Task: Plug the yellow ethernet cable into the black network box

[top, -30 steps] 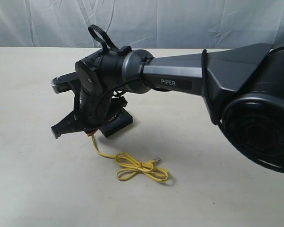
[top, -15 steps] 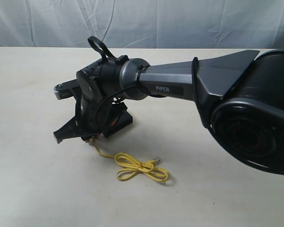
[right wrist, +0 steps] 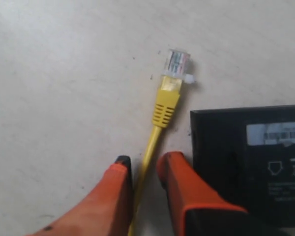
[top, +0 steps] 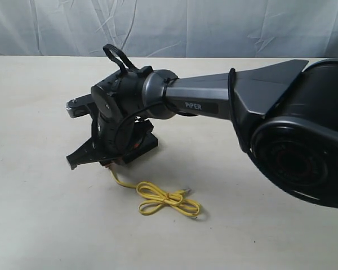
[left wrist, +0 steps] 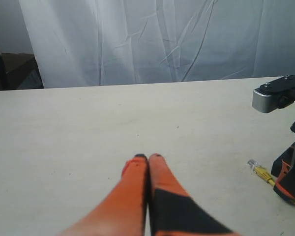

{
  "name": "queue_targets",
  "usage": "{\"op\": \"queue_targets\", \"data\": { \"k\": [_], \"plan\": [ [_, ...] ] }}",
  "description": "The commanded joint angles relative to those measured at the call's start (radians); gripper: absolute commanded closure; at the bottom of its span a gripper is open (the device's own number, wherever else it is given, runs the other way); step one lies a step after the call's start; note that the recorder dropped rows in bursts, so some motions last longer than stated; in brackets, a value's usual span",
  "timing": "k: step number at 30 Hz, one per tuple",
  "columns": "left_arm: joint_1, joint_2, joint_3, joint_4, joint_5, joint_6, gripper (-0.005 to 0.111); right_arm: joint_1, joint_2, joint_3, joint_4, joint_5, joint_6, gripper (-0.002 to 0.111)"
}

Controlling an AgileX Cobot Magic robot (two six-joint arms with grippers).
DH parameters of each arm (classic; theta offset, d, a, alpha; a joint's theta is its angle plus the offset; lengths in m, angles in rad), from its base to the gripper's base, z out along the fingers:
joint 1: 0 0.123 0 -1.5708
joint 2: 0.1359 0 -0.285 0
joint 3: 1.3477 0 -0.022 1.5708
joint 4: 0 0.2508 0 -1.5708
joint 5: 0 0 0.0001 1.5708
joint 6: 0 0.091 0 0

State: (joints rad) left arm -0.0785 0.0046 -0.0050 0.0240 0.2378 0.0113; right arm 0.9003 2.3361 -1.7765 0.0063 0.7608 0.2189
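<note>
The yellow ethernet cable (top: 166, 198) lies on the table, its middle tied in loops. One clear plug (right wrist: 177, 62) rests on the table just past a corner of the black network box (right wrist: 246, 167). My right gripper (right wrist: 145, 160) is open and low over the table, its orange fingers straddling the cord behind that plug. One finger touches the cord and the other stands beside the box edge. From the exterior, the right gripper (top: 108, 163) hides most of the box (top: 145, 147). My left gripper (left wrist: 148, 157) is shut on nothing, off to the side.
The right arm (top: 242, 95) reaches across the table from the right and fills much of the exterior view. Its silver wrist camera (left wrist: 270, 96) shows at the edge of the left wrist view. A white cloth backdrop (top: 169, 28) hangs behind the table.
The right arm has shifted slightly, settling the gripper a little lower over the cable end beside the box. The cable loops have not moved.
</note>
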Motion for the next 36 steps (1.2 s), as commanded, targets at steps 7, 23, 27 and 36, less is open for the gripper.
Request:
{"op": "queue_targets", "data": {
  "k": [7,23,27,36],
  "plan": [
    [0.007,-0.005,0.005,0.003,-0.006,-0.001,0.107,-0.002,0.009,-0.007,-0.006,0.029,0.002,0.108],
    [0.007,-0.005,0.005,0.003,-0.006,-0.001,0.107,-0.126,-0.394,0.480,0.093,0.008,-0.239,0.109],
    [0.007,-0.005,0.005,0.003,-0.006,-0.001,0.107,-0.154,-0.470,0.634,0.090,-0.098,-0.355,0.109],
    [0.007,-0.005,0.005,-0.035,-0.141,-0.001,0.107,-0.154,-0.490,0.747,0.091,-0.206,-0.376,0.109]
  ]
}}
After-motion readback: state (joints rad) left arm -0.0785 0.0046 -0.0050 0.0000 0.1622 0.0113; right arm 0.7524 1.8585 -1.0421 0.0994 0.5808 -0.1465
